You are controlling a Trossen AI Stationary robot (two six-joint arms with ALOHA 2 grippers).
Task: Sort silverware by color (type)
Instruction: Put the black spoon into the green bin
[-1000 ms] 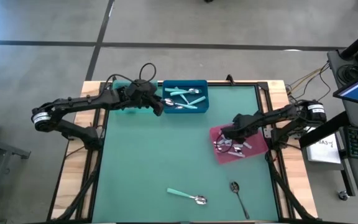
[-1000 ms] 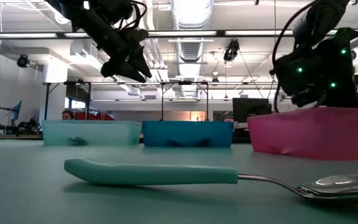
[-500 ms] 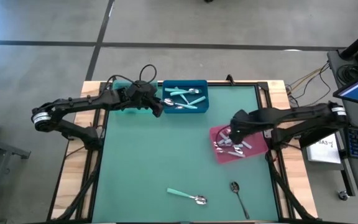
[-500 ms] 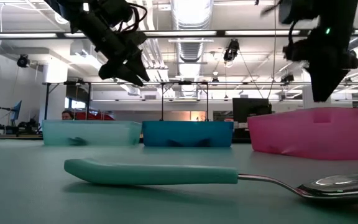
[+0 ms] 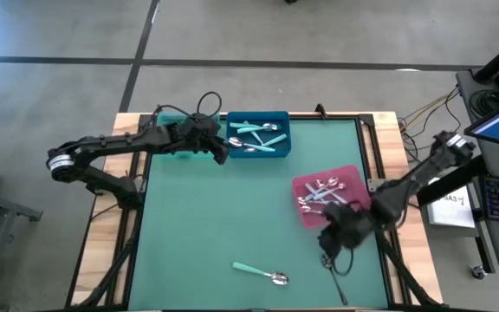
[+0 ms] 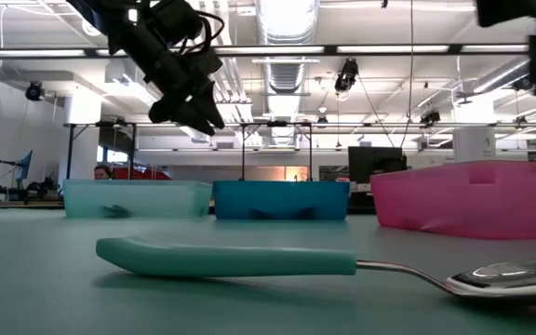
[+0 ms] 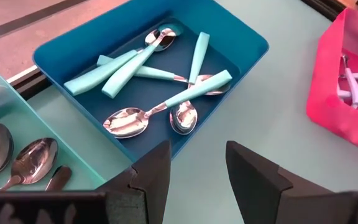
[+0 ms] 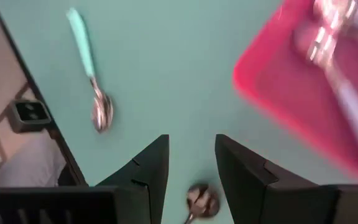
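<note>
Covering the table [image 5: 197, 234], a green mat. Held turquoise-handled spoons [image 7: 166, 68] in the blue bin [image 5: 258, 134], pale purple-handled ones in the pink bin [image 5: 353, 178]. Hovered, fingers spread and empty: left gripper [image 5: 221, 152] by the blue bin; right gripper [image 5: 330, 243] above the dark spoon [image 5: 332, 271]. Lay nearby, one turquoise-handled spoon [image 5: 260, 274].

Turquoise-handled spoons [image 7: 166, 78] fill the blue bin [image 7: 241, 37] (silver bowls), beside a pink bin [image 7: 328, 106]

mat centre [image 5: 223, 217]: free | blocked: pink bin [image 5: 353, 178], blue bin [image 5: 284, 130]
</note>
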